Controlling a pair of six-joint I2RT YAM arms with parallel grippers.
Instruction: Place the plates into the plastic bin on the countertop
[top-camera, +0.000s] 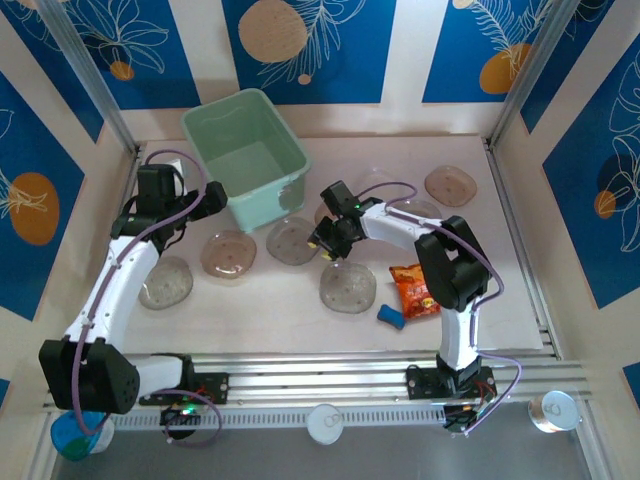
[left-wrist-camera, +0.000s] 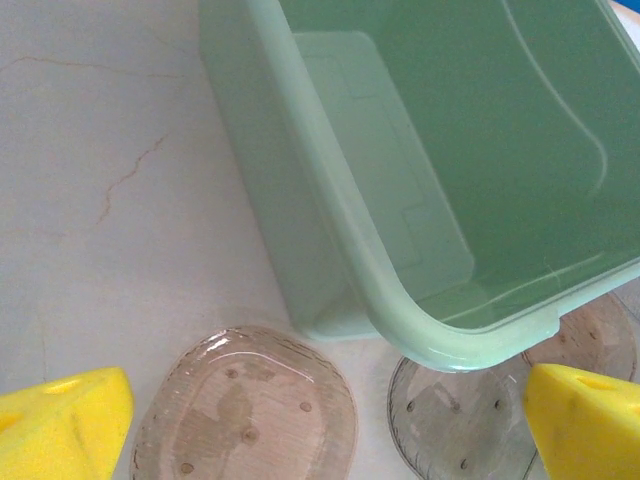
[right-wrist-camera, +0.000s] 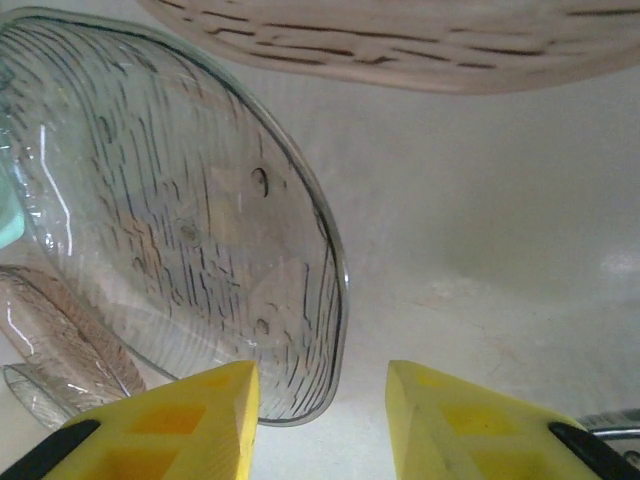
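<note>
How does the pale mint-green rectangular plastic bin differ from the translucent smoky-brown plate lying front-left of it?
The pale mint-green rectangular plastic bin is opaque; the translucent smoky-brown rounded-square plate is see-through. The bin is deep with tall walls; the plate is shallow. The bin is far larger than the plate. Both sit upright on the countertop.

The plastic bin (top-camera: 262, 203) sits upper left of centre on the countertop (top-camera: 270, 320); plates (top-camera: 228, 253) lie in a row below it, another plate (top-camera: 450, 185) upper right, a snack packet (top-camera: 413, 290) lower right.
</note>
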